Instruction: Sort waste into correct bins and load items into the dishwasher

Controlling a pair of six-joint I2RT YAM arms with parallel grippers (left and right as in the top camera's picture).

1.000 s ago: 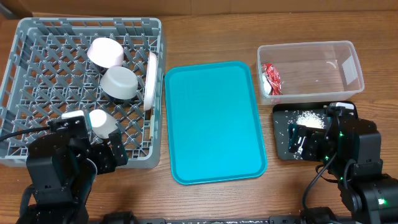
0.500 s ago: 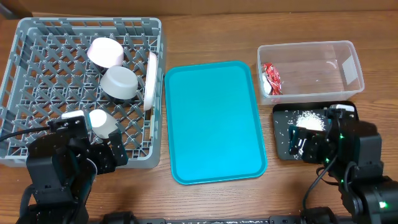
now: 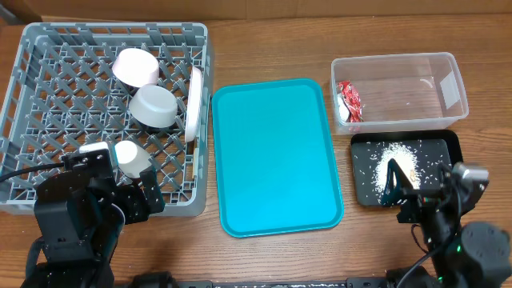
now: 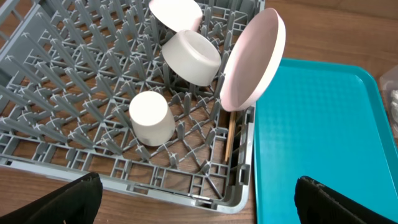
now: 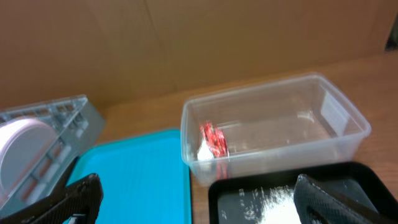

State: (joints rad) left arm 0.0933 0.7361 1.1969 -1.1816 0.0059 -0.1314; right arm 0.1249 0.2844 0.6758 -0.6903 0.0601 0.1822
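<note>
The grey dishwasher rack (image 3: 48,48) holds a pink bowl (image 3: 134,66), a grey-white bowl (image 3: 154,106), a white cup (image 3: 130,157) and a white plate (image 3: 194,102) standing on edge. Wooden chopsticks (image 4: 229,138) lie in the rack under the plate. The red wrapper (image 3: 349,100) sits in the clear tub (image 3: 396,90), and the rice (image 3: 394,154) is piled in the black tray (image 3: 446,144). My left gripper (image 4: 198,182) hangs open and empty over the rack's near right corner. At the black tray's near edge my right gripper (image 5: 196,185) is also open and empty.
A large teal tray (image 3: 276,156) lies between the rack and the two bins, with nothing on it. The clear tub stands directly behind the black tray. Both arms fill the table's front corners.
My right gripper has risen a little and turned, uncovering more of the black tray and the rice. The left arm has not moved.
</note>
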